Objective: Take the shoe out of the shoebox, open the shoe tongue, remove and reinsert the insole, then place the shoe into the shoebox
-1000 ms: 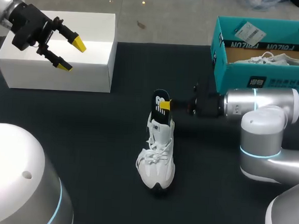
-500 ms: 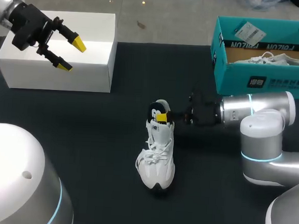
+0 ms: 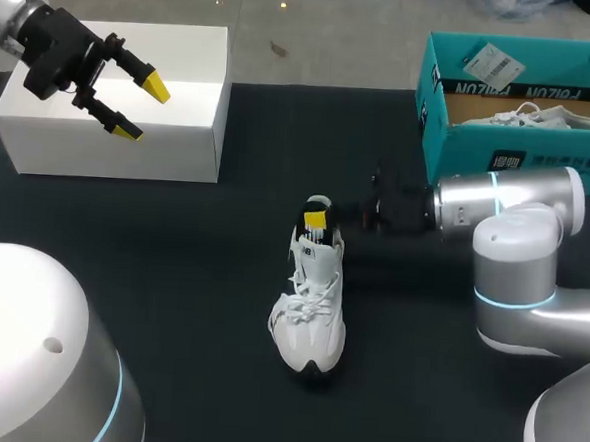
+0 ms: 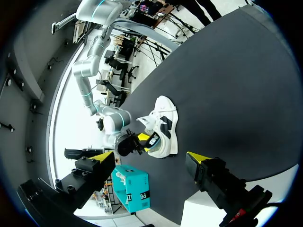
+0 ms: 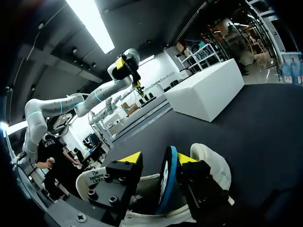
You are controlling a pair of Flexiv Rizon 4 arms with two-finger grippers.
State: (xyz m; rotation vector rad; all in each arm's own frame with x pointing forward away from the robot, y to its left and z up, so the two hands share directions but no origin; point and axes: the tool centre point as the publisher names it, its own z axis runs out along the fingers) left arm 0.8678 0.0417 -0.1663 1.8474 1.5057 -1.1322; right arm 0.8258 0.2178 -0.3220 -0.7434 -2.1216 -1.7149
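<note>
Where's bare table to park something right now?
Free: mat between white box and shoe, also left of the shoe's toe. Crowded: shoe's heel, where right gripper is at the insole, through to the shoebox.

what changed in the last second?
The right end effector moved in at the heel, pushing the insole from well above the sneaker to mostly inside it. Then it opened and released the insole. The sneaker, the left end effector over the white box and the shoebox stayed put.
</note>
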